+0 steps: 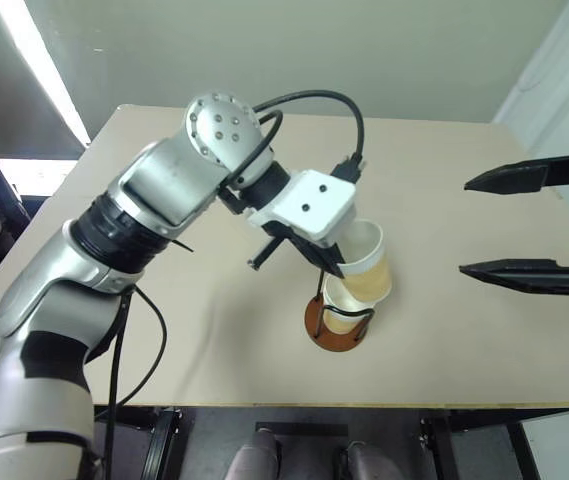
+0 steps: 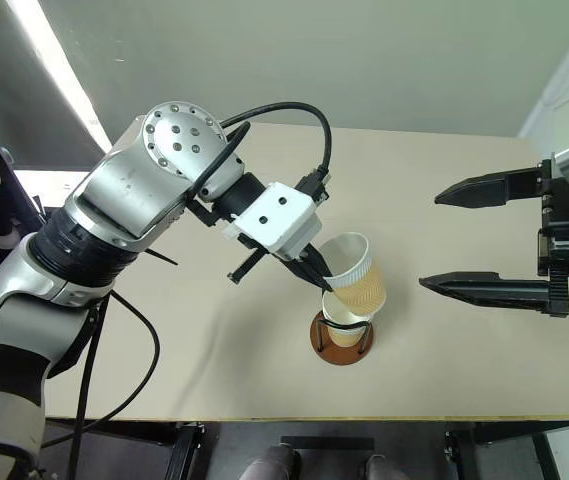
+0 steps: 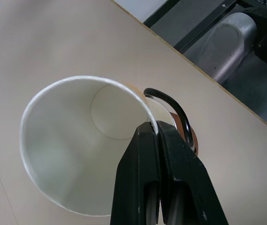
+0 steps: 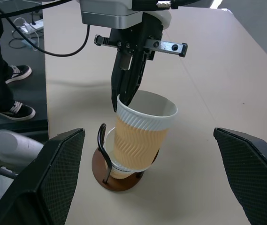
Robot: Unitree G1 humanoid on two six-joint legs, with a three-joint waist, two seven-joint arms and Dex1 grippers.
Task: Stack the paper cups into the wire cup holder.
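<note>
Two paper cups visible — one pale yellow-tan ribbed paper cup with a rolled white rim [image 4: 142,136], tilted, its lower end entering a second like cup [image 2: 342,313] already seated in the wire cup holder [image 4: 117,176], a round reddish-brown disc base with thin black wire loops rising from it.

Holder: stands on the pale beige table [image 1: 444,340], near the table's front edge, roughly midway along it.

Left claw [image 4: 123,101]: two black fingers pinched together on the rim of the tilted cup, one finger inside the wall and one outside — seen closely in the left wrist view, where the cup's white interior and round bottom face the camera. The cup leans away from the claw, its mouth turned up and toward the table's far edge.

Right claw [image 2: 484,235]: two black fingers spread wide apart, gripping nothing, held above the table's right side, well apart from the holder.
</note>
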